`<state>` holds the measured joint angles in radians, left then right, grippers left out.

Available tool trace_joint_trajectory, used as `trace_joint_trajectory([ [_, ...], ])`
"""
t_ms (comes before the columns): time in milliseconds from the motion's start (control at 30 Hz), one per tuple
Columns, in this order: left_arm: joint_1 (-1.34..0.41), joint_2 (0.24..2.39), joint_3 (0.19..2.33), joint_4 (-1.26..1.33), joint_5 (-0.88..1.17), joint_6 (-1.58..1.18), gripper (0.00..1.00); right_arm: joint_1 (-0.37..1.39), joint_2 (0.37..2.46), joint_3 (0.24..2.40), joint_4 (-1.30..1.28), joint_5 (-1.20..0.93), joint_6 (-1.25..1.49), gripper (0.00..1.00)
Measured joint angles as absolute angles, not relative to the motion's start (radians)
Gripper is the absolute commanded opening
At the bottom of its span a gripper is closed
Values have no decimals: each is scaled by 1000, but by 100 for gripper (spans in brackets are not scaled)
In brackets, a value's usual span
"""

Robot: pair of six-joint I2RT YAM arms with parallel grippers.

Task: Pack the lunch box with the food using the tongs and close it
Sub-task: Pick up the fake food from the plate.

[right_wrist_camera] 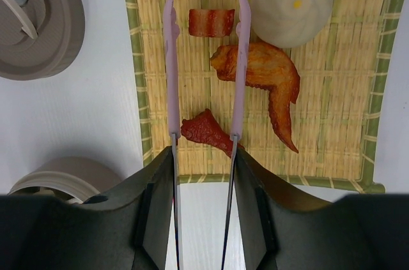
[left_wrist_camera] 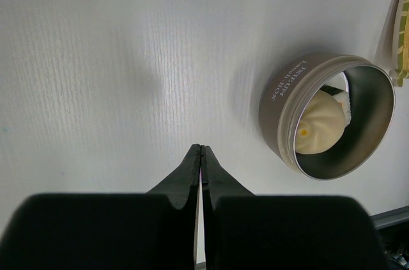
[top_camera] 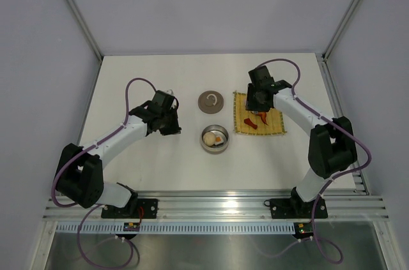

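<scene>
My right gripper is shut on the tongs, whose two pale pink arms stand apart over the yellow mat. Their tips flank a red-striped food piece without squeezing it. An orange wing-shaped piece, a dark red piece and a cream ball also lie on the mat. The lunch box sits open at the table's middle, holding another cream ball and a white piece. Its lid lies just behind it. My left gripper hovers shut and empty, left of the lunch box.
The yellow woven mat lies right of the lunch box, under my right gripper. In the right wrist view the lid shows at top left of the mat. The left arm reaches over bare white table.
</scene>
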<state>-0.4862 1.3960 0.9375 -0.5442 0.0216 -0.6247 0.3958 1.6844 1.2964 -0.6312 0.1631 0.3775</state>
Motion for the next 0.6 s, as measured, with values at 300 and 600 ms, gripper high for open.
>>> trace_joint_trajectory([
  [300, -486, 1396, 937, -545, 18, -625, 0, 383, 1722, 1303, -610, 161, 364, 46],
  [600, -486, 1396, 938, -551, 16, -625, 0, 374, 1737, 1303, -598, 128, 361, 33],
])
